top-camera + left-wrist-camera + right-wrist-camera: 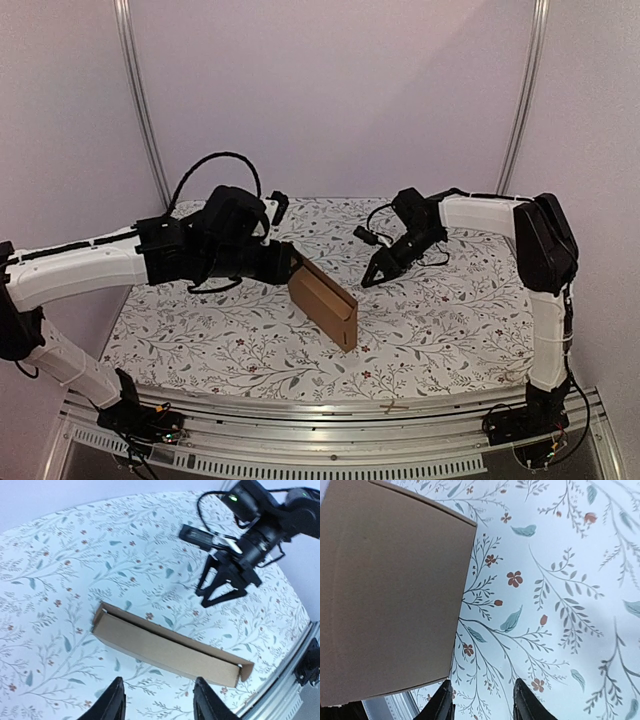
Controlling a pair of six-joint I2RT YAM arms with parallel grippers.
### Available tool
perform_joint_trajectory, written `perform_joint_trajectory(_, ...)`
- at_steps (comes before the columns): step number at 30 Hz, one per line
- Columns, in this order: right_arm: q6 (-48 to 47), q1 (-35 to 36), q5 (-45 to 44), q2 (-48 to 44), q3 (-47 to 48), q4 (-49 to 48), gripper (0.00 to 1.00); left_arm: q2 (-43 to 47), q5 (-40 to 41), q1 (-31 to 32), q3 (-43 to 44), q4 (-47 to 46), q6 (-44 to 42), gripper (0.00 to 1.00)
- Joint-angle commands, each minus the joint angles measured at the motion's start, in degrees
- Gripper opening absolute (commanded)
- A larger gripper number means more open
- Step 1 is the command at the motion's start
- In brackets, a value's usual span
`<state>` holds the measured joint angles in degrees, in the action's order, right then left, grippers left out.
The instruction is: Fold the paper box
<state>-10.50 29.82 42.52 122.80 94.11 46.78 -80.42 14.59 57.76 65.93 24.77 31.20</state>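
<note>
No readable writing in any view.
The paper box shows only plain brown cardboard faces, with no print, label or number. The bench has a cover patterned with leafy twigs and small flowers, not letters. Any markings on the black arms are too small to make out.

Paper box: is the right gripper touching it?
No, the right gripper hovers clear of the paper box, patterned cloth showing between them.
</note>
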Motion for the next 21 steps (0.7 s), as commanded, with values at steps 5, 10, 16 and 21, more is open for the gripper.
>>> perform_joint_trajectory(5, -20.99, -0.92, 1.25, -14.32, -4.05, 10.52, 0.48, -1.91, -14.3, -16.09, 5.91, 7.94, -17.71, 0.39)
perform_joint_trajectory(10, -28.23, -0.25, -1.36, -22.6, -6.81, 12.02, 0.52, -9.04, -19.99, -17.59, 12.58, 12.78, -23.88, 0.3)
perform_joint_trajectory(16, -28.87, 4.35, -8.52, -26.1, -8.42, 10.63, 0.52, -14.82, -20.34, -17.59, 16.77, 14.2, -26.5, 0.22)
perform_joint_trajectory(21, -28.19, 6.56, -10.53, -25.89, -8.7, 10.07, 0.52, -16.48, -20.74, -17.59, 18.1, 14.66, -27.56, 0.24)
